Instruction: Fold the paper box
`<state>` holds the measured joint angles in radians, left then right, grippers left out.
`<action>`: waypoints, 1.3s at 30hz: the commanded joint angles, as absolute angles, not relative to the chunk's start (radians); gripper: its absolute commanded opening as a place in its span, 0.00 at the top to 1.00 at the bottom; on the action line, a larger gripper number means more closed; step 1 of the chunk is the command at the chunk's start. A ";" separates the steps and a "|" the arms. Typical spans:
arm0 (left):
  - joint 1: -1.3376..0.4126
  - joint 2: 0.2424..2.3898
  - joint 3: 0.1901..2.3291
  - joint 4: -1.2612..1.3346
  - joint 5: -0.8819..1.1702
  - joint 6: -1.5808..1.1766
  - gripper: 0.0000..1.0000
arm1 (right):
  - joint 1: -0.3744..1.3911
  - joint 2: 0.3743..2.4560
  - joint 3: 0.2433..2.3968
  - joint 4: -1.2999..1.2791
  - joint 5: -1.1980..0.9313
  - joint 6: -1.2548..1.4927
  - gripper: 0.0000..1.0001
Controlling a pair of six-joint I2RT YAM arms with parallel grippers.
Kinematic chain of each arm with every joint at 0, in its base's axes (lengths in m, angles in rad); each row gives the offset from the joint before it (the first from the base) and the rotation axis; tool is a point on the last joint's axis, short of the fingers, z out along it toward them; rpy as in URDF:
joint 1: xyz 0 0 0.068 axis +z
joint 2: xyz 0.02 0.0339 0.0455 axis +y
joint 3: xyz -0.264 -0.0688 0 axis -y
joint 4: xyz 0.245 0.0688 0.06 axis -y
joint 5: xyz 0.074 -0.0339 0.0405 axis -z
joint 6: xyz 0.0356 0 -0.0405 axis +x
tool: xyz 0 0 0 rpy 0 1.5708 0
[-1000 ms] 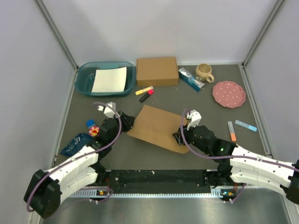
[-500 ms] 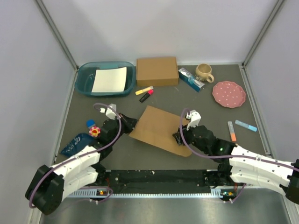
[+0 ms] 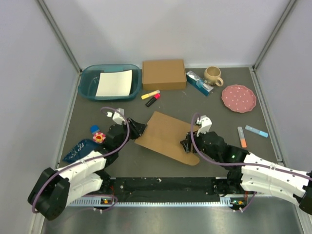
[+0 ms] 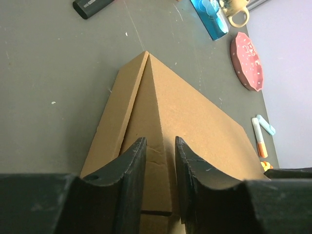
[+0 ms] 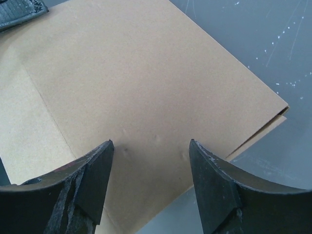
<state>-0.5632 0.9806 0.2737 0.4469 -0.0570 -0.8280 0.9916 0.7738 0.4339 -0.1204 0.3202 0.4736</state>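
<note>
The paper box (image 3: 168, 136) stands partly folded up on the dark table between the two arms. My left gripper (image 3: 140, 129) is at the box's left corner. In the left wrist view its fingers (image 4: 138, 148) stand a little apart, and a raised fold edge of the paper box (image 4: 195, 117) runs into the gap without being pinched. My right gripper (image 3: 187, 144) hovers over the box's near right part. Seen from the right wrist, that gripper (image 5: 151, 144) is open wide above the smooth panel of the paper box (image 5: 146, 73), close to its corner.
At the back stand a teal bin (image 3: 87, 83) with white paper, a closed brown box (image 3: 164, 74), a blue packet (image 3: 199, 82), a cup (image 3: 213, 75) and a pink plate (image 3: 239, 98). Markers (image 3: 151, 97) lie behind the paper box, two more markers (image 3: 242, 137) to its right. A small toy (image 3: 97, 134) sits to the left.
The left gripper moved right onto the paper box's corner, shut briefly and opened again. The right gripper's jaws widened. The paper box shifted slightly toward the right and near side.
</note>
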 commanded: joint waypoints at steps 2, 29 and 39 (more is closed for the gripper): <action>-0.563 1.018 0.285 0.459 -0.005 -0.802 0.68 | 0.988 0.749 0.499 -0.190 0.330 0.494 0.35; -0.561 1.082 0.232 0.443 0.106 -0.858 0.83 | 0.881 0.618 0.618 -0.489 0.509 0.664 0.27; -0.561 0.997 0.221 0.370 0.018 -0.838 0.82 | 0.881 0.696 0.652 -0.718 0.328 0.908 0.11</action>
